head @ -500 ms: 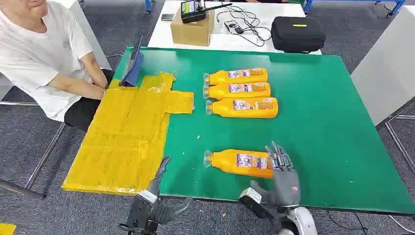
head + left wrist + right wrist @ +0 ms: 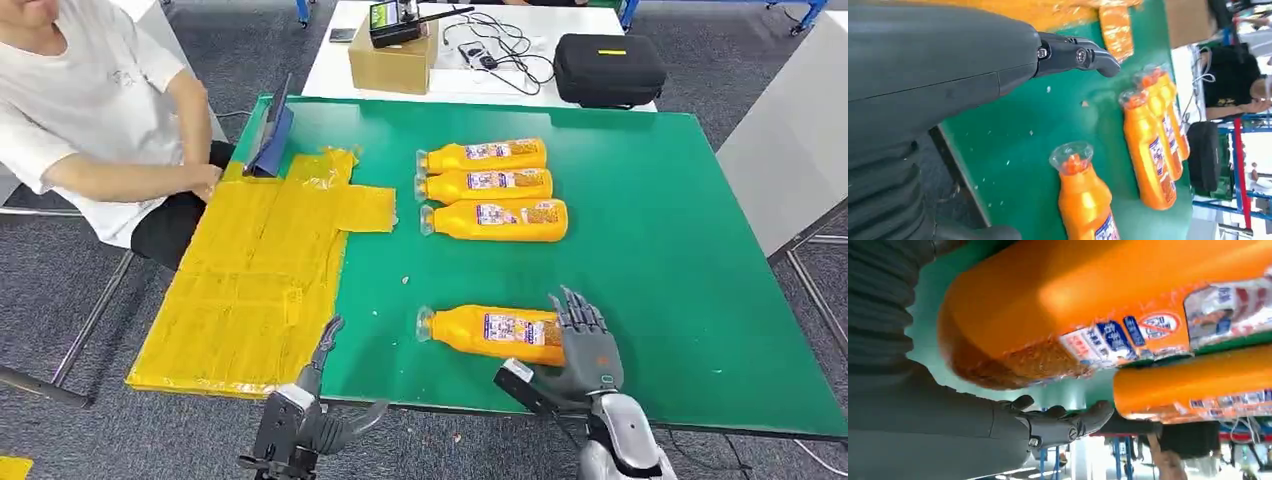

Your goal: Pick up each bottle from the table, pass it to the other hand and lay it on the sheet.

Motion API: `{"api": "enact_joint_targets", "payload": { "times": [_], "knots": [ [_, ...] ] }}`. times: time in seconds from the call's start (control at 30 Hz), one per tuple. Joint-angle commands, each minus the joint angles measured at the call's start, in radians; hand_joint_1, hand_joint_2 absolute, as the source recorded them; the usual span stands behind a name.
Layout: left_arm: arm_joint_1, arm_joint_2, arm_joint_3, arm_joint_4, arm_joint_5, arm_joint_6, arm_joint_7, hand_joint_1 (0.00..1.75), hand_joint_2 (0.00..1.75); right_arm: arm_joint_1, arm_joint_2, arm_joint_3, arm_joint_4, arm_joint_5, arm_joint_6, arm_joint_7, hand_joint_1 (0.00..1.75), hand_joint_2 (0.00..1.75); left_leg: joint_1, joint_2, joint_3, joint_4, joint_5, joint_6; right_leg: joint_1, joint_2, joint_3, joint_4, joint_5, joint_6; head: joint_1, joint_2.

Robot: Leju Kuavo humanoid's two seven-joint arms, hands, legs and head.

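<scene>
Orange plastic bottle [image 2: 490,334] lying alone on green table [image 2: 680,250]; right robot hand [image 2: 585,345] spread wide at its base, ungripped; could roll away if nudged.

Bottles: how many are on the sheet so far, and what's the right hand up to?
None done: the sheet holds no bottle. In hand: the right hand is at the base of the near bottle, fingers spread, no grasp visible; the bottle lies on the table. The left hand waits open at the table edge. Left: all four, including the three far bottles.
</scene>
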Motion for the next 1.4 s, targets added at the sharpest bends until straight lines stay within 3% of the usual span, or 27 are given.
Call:
{"api": "enact_joint_targets", "payload": {
  "times": [0.03, 0.13, 0.2, 0.27, 0.4, 0.43, 0.47, 0.63, 0.77, 0.87, 0.93, 0.97, 1.03, 1.13, 1.23, 1.3, 1.33, 1.37, 1.4],
  "knots": [
    [-0.002, -0.019, 0.042, 0.015, 0.013, -0.011, 0.009, 0.0, 1.75, -0.073, -0.016, 0.043, 0.113, 0.003, 0.017, 0.007, 0.0, 1.75, 0.001, 0.002, 0.0, 0.0, 0.0, -0.001, 0.001, 0.001, 0.0, -0.001, 0.001, -0.002, 0.0, 0.0],
    [0.004, -0.032, 0.062, 0.015, 0.073, -0.046, 0.018, 0.0, 1.75, -0.091, -0.021, 0.061, 0.142, 0.019, 0.075, 0.053, 0.0, 1.75, 0.001, 0.002, 0.0, 0.0, 0.0, -0.001, 0.001, 0.001, 0.0, -0.001, 0.001, -0.002, 0.0, 0.0],
    [0.004, -0.035, 0.072, 0.012, 0.062, -0.047, 0.023, 0.0, 1.75, -0.141, -0.039, 0.109, 0.213, 0.051, 0.223, 0.142, 0.0, 1.75, 0.001, 0.003, 0.0, 0.0, 0.0, -0.001, 0.001, 0.002, 0.0, -0.001, 0.002, -0.002, 0.0, 0.0],
    [-0.001, -0.045, 0.094, 0.021, 0.086, -0.072, 0.061, 0.0, 1.75, -0.191, -0.052, 0.142, 0.292, 0.053, 0.279, 0.162, 0.0, 1.75, 0.001, 0.005, 0.0, 0.0, 0.001, -0.001, 0.001, 0.003, -0.001, -0.001, 0.003, -0.002, 0.0, 0.0],
    [-0.004, -0.051, 0.107, 0.025, 0.078, -0.072, 0.062, 0.0, 1.75, -0.244, -0.041, 0.165, 0.359, 0.022, 0.269, 0.13, 0.0, 1.75, 0.002, 0.008, 0.005, -0.001, 0.002, -0.001, 0.003, 0.006, 0.003, -0.003, 0.005, -0.002, 0.0, 0.0],
    [-0.005, -0.05, 0.107, 0.029, 0.078, -0.071, 0.062, 0.0, 1.75, -0.253, -0.046, 0.172, 0.363, 0.015, 0.284, 0.117, 1.47, 1.75, 0.001, 0.007, 0.007, -0.001, 0.002, 0.0, 0.001, 0.003, 0.004, -0.002, 0.005, -0.004, 0.0, 0.0],
    [-0.011, -0.048, 0.107, 0.039, 0.076, -0.07, 0.064, 0.0, 1.75, -0.266, -0.058, 0.187, 0.377, -0.005, 0.327, 0.097, 1.75, 1.75, 0.001, 0.006, 0.005, 0.0, 0.003, 0.0, 0.002, 0.003, 0.002, -0.003, 0.006, -0.004, 0.0, 0.0],
    [-0.073, -0.046, 0.079, 0.124, 0.086, -0.086, 0.062, 0.0, 1.75, -0.336, -0.176, 0.297, 0.469, -0.141, 0.55, -0.007, 1.75, 1.75, 0.001, 0.004, 0.005, -0.001, 0.006, 0.003, 0.001, 0.001, 0.003, -0.003, 0.009, -0.001, 0.0, 0.0],
    [-0.094, -0.05, 0.072, 0.136, 0.088, -0.085, 0.063, 0.0, 1.75, -0.346, -0.187, 0.31, 0.472, -0.152, 0.554, -0.018, 1.75, 1.75, 0.001, 0.002, 0.012, 0.0, 0.006, 0.005, 0.002, -0.001, 0.001, -0.007, 0.01, -0.002, 0.0, 0.0],
    [-0.088, -0.036, 0.058, 0.131, 0.102, -0.082, 0.054, 0.0, 1.75, -0.355, -0.228, 0.363, 0.46, -0.225, 0.613, -0.031, 1.75, 1.75, 0.002, -0.002, 0.006, -0.002, 0.01, 0.006, 0.003, -0.005, -0.001, -0.011, 0.014, -0.002, 0.0, 0.0],
    [-0.094, -0.03, 0.053, 0.141, 0.107, -0.076, 0.054, 0.0, 1.75, -0.363, -0.268, 0.405, 0.45, -0.28, 0.621, -0.028, 1.75, 1.75, 0.001, -0.001, 0.007, -0.001, 0.009, 0.006, 0.002, -0.004, 0.001, -0.01, 0.013, -0.001, 0.0, 0.0],
    [-0.097, -0.031, 0.052, 0.144, 0.108, -0.075, 0.053, 0.0, 1.75, -0.366, -0.271, 0.412, 0.455, -0.301, 0.626, -0.029, 1.75, 1.75, 0.0, -0.001, 0.014, -0.001, 0.007, 0.007, 0.001, -0.003, 0.006, -0.009, 0.011, 0.001, 0.0, 0.0],
    [-0.096, -0.03, 0.052, 0.145, 0.108, -0.075, 0.053, 0.0, 1.75, -0.364, -0.275, 0.413, 0.457, -0.301, 0.626, -0.029, 1.75, 1.75, 0.002, -0.004, 0.009, -0.002, 0.01, 0.007, 0.003, -0.007, 0.004, -0.014, 0.014, 0.0, 0.0, 0.0],
    [-0.099, -0.035, 0.055, 0.152, 0.114, -0.064, 0.052, 0.0, 1.75, -0.372, -0.27, 0.435, 0.467, -0.324, 0.615, -0.044, 1.75, 1.75, 0.001, -0.003, 0.015, -0.001, 0.007, 0.008, 0.002, -0.004, 0.01, -0.015, 0.012, 0.001, 0.001, 0.0],
    [-0.077, -0.03, 0.053, 0.122, 0.123, -0.042, 0.044, 0.0, 1.75, -0.372, -0.217, 0.426, 0.469, -0.358, 0.403, -0.161, 1.75, 1.75, 0.001, -0.001, 0.012, -0.001, 0.008, 0.008, 0.002, -0.003, 0.009, -0.015, 0.013, 0.001, 0.0, 0.0],
    [-0.053, -0.034, 0.062, 0.072, 0.135, -0.011, 0.026, 0.0, 1.75, -0.272, -0.147, 0.296, 0.355, -0.441, 0.24, -0.26, 1.75, 1.75, 0.0, 0.0, 0.015, -0.001, 0.006, 0.008, 0.003, -0.001, 0.011, -0.015, 0.012, 0.001, 0.0, 0.0],
    [-0.044, -0.041, 0.069, 0.054, 0.139, 0.014, 0.016, 0.0, 1.75, -0.223, -0.122, 0.253, 0.289, -0.45, 0.188, -0.267, 1.75, 1.75, 0.002, 0.001, 0.011, -0.002, 0.008, 0.007, 0.004, -0.001, 0.007, -0.017, 0.015, 0.001, 0.001, 0.0],
    [-0.035, -0.048, 0.072, 0.036, 0.146, 0.038, 0.01, 0.0, 1.75, -0.166, -0.091, 0.204, 0.2, -0.453, 0.117, -0.272, 1.75, 1.75, 0.002, 0.002, 0.012, -0.002, 0.007, 0.009, 0.004, 0.001, 0.019, -0.017, 0.015, 0.003, 0.0, 0.0],
    [-0.027, -0.067, 0.087, 0.025, 0.182, 0.059, 0.005, 0.0, 1.75, -0.116, -0.043, 0.133, 0.128, -0.476, 0.026, -0.297, 1.75, 1.75, 0.001, 0.003, 0.009, -0.002, 0.008, 0.008, 0.004, 0.001, 0.015, -0.016, 0.016, 0.003, 0.0, 0.0]
  ]
}}
